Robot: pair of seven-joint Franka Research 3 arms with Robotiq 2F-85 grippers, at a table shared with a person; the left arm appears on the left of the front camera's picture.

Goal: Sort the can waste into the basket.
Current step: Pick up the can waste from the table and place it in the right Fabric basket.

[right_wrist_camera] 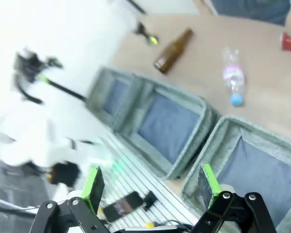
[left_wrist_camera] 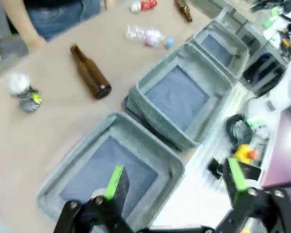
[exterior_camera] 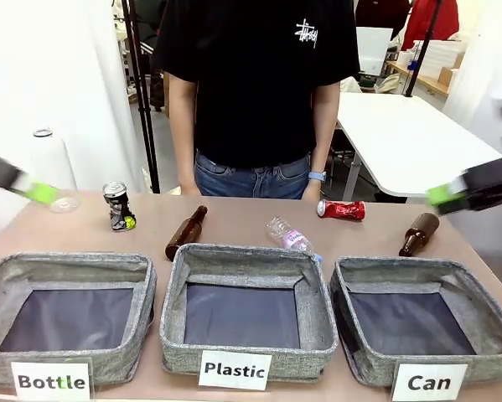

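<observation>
Right claw [right_wrist_camera: 151,182] wide and empty, red can [exterior_camera: 341,209] on its side off to its left, long axis across the surface, beyond the basket [exterior_camera: 399,286]. Left claw [left_wrist_camera: 175,174], wide too, is nearer the upright dark can [exterior_camera: 117,205].

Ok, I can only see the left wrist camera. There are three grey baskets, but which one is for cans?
Observer: The front view settles it: the basket on the robot's right carries a white label reading "Can".
Operator: And the red can at the top of my picture, is it standing up?
Observer: No, the red can lies on its side, beyond that basket's far edge.
</observation>
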